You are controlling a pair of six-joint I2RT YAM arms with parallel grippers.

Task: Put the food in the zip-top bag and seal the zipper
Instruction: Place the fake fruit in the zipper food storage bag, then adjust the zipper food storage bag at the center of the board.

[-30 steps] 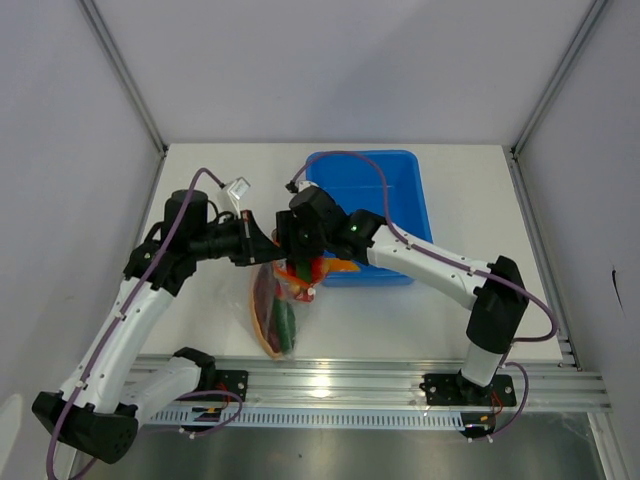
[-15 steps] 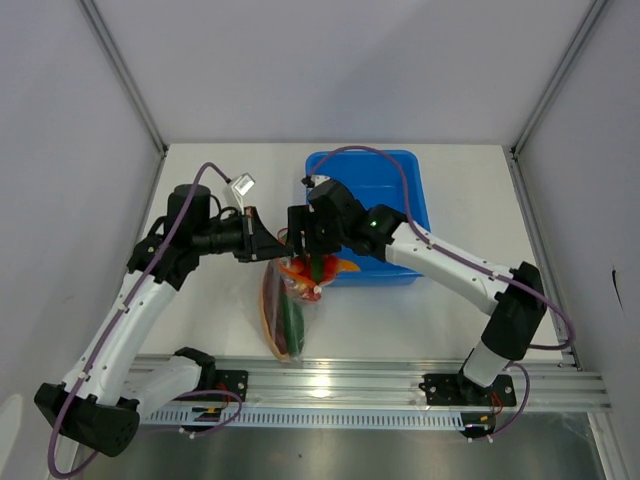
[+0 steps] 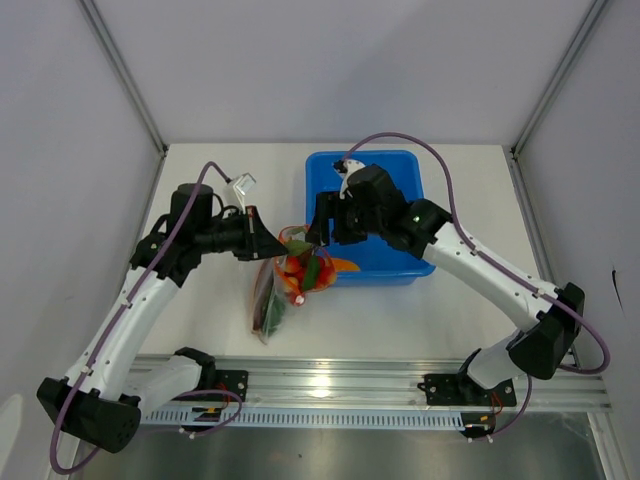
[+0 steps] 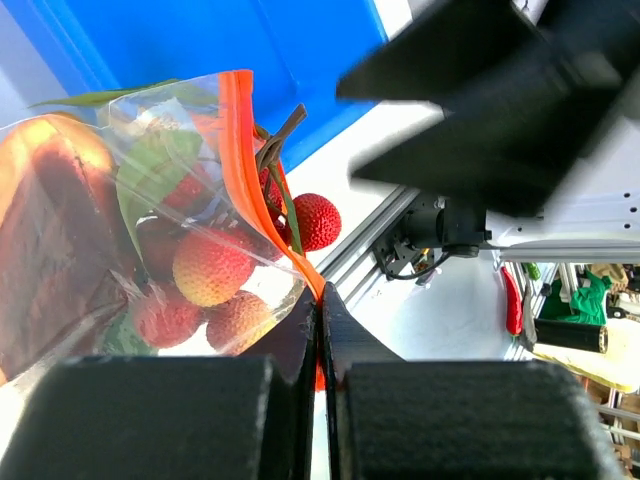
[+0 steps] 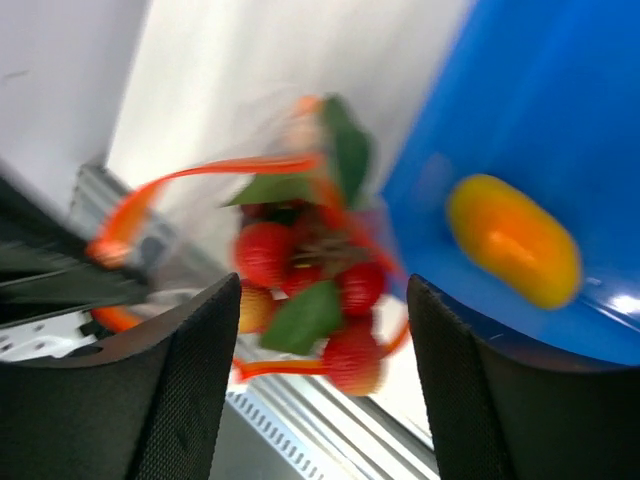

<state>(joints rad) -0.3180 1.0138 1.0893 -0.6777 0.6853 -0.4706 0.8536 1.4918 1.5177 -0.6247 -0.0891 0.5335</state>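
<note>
The zip-top bag (image 3: 280, 295) hangs from my left gripper (image 3: 262, 243), which is shut on the orange-red zipper (image 4: 240, 150) at one end of the mouth. Red fruits (image 4: 205, 268), a meat slice (image 4: 40, 250) and green leaves (image 4: 140, 175) show through the plastic. A dark cucumber (image 3: 272, 312) lies lower in the bag. One red fruit (image 4: 316, 220) dangles outside the strip. My right gripper (image 3: 320, 232) is open and empty, above the fruit bunch (image 5: 300, 260) at the mouth. An orange-yellow piece (image 5: 512, 240) lies inside the blue bin.
The blue bin (image 3: 400, 190) stands behind and right of the bag, with my right arm stretched across it. The aluminium rail (image 3: 380, 385) runs along the table's near edge, close below the bag. White walls enclose the table on three sides.
My right gripper has opened and drawn back up and right toward the bin, leaving the red fruit bunch at the bag's mouth. The bag has shifted slightly with the left gripper still holding it.
</note>
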